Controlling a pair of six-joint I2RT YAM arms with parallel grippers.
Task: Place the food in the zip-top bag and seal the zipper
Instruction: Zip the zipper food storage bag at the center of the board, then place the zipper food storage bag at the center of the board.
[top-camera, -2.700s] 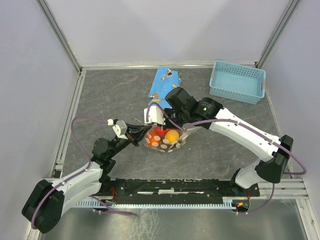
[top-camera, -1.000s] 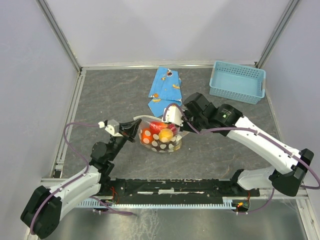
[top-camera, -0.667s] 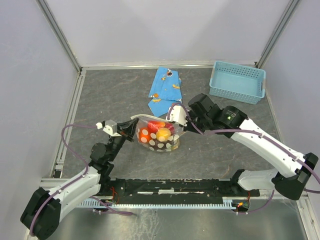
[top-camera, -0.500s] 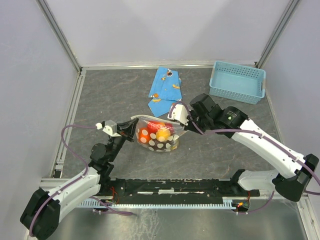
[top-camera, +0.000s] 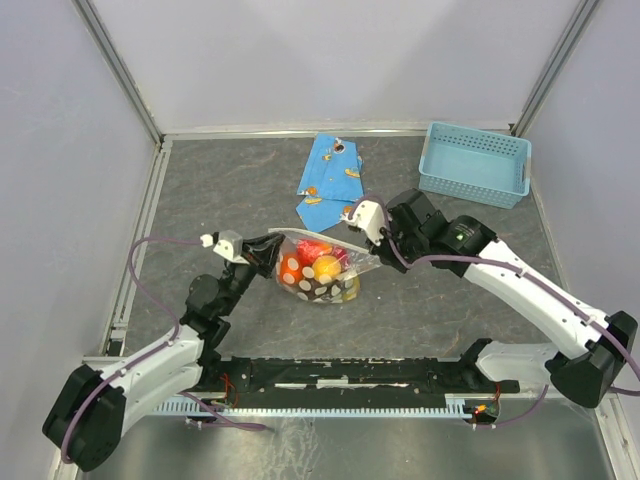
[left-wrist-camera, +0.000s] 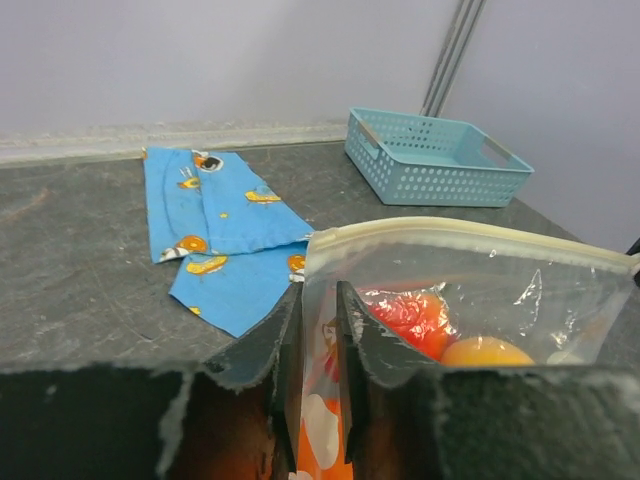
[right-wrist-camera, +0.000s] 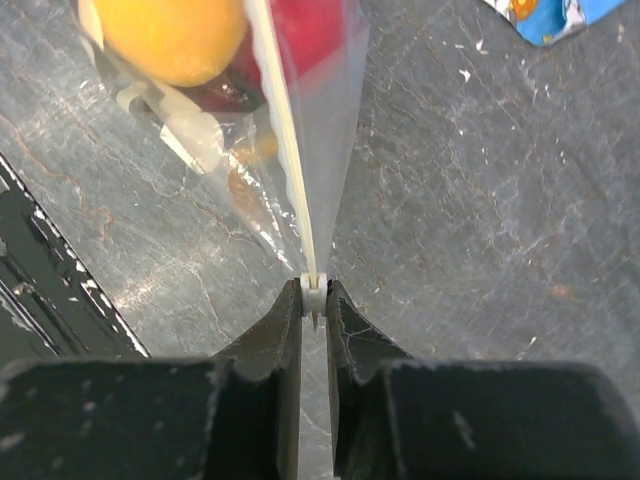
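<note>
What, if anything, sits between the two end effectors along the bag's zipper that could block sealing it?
Nothing visible. The left end effector is letting go of one end and the right end effector pinches the other end of the clear polka-dot plastic bag, and its whitish zipper strip runs bare between them. The round toy fruits sit inside, below it.

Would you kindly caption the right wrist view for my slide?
Right gripper pinching the whitish zipper strip of a clear plastic bag holding a yellow toy fruit and a red toy fruit.

Pale lavender walls (top-camera: 330, 60) are enclosing the dark grey, stone-textured counter (top-camera: 220, 190) on three sides; aluminium rails (top-camera: 140, 225) are running along its left and far edges.
</note>
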